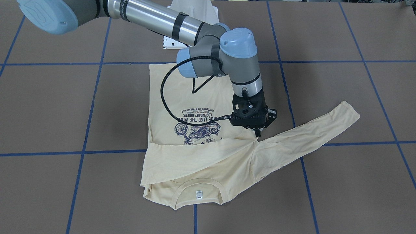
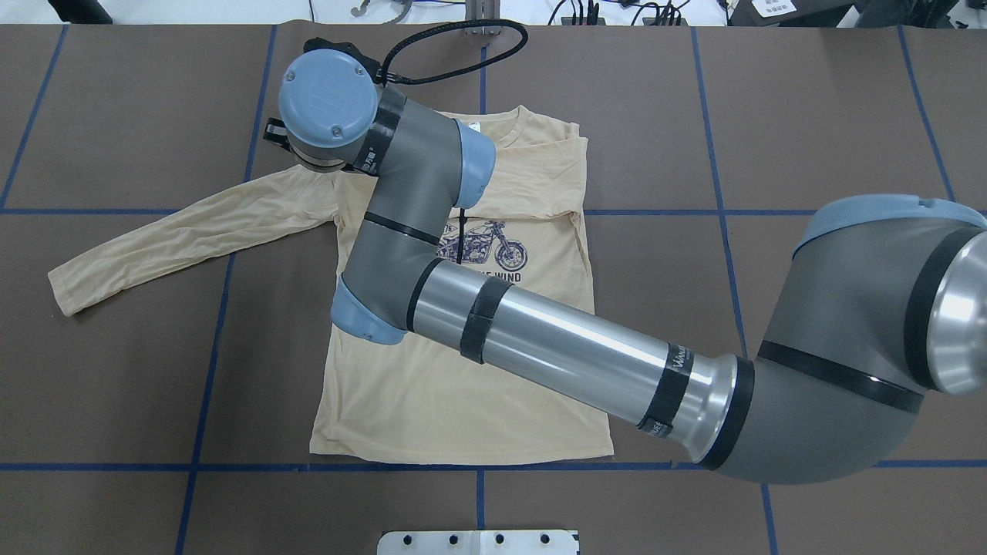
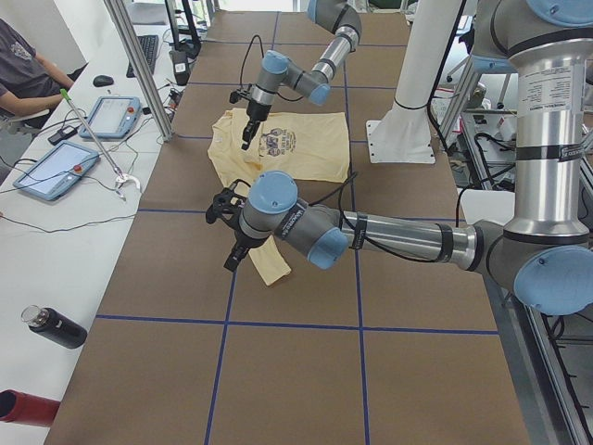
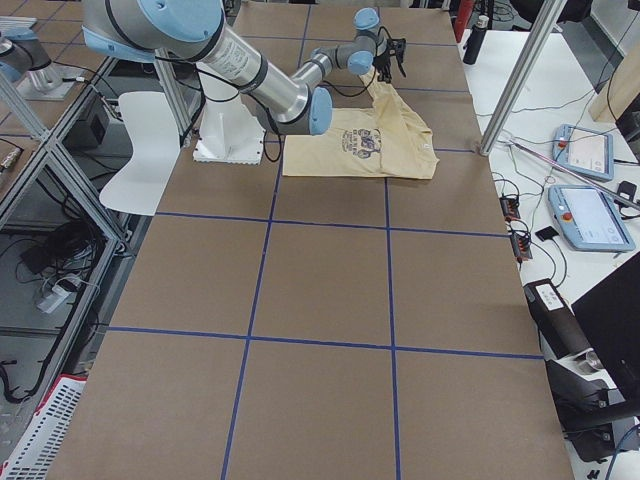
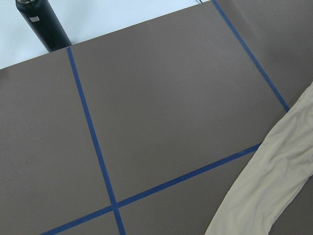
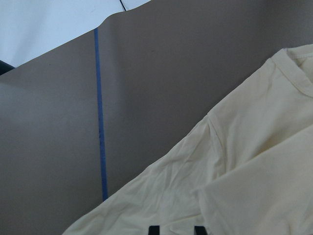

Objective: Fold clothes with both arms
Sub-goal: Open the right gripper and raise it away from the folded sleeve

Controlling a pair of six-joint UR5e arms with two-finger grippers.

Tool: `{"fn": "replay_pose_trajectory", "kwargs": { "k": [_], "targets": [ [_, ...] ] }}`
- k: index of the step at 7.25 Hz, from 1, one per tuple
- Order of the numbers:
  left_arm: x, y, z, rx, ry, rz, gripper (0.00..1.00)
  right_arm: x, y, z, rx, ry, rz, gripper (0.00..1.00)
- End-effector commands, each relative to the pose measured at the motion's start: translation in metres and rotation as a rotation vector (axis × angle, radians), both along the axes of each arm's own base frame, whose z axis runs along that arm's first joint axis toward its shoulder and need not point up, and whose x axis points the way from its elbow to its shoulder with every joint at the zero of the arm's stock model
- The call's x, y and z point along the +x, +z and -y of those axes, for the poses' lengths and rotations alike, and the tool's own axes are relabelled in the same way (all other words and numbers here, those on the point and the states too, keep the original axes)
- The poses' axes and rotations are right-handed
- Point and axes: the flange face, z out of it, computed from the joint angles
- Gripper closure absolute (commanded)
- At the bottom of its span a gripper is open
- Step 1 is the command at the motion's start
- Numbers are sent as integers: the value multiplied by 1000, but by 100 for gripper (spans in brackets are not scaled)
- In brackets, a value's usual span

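Note:
The cream-yellow T-shirt (image 1: 201,156) lies print side up on the brown table (image 2: 810,116). One sleeve is folded across its chest. The other sleeve (image 2: 177,231) stretches out flat toward the robot's left. My right arm reaches across the shirt. Its gripper (image 1: 258,132) stands tips down at the shoulder where the stretched sleeve begins. In the right wrist view its fingertips (image 6: 154,229) sit slightly apart over creased fabric, and it is opening. My left gripper (image 3: 232,258) hangs above the sleeve's end (image 5: 274,166). I cannot tell whether it is open or shut.
The white pedestal (image 2: 478,542) stands at the robot's side of the table. A black bottle (image 5: 41,22) and tablets (image 3: 111,116) lie on the white side bench, where an operator (image 3: 23,65) sits. Blue tape lines grid the table.

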Motion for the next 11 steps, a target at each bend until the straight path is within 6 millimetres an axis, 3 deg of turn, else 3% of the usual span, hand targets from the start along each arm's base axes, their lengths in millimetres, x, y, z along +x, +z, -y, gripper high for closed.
{"fn": "replay_pose_trajectory", "kwargs": {
  "k": [1,2,3,4,5,6,7,8,10,11],
  "targets": [
    [53,-1,-1,-72,48,-61,0,10,-36,6,-61,53,68,0],
    [106,-8,-3,-155,59,-93,0,29,-51,20,-105,92,108,0],
    [125,8,4,-205,11,-67,2,55,-48,36,-158,53,107,0],
    [155,35,16,-186,22,-30,4,91,-29,43,-219,-2,56,1],
    [165,74,22,-177,18,-15,11,104,35,37,-213,-26,20,1],
    [167,99,23,-199,25,-11,23,129,100,41,-217,-85,-14,1],
    [166,119,21,-227,23,2,24,186,159,40,-248,-166,10,1],
    [164,124,18,-237,21,6,26,230,195,29,-230,-205,17,1],
    [166,129,19,-254,21,7,48,320,255,25,-257,-199,31,1],
    [167,131,19,-257,24,10,58,350,274,27,-230,-229,26,1]
  ]
}}
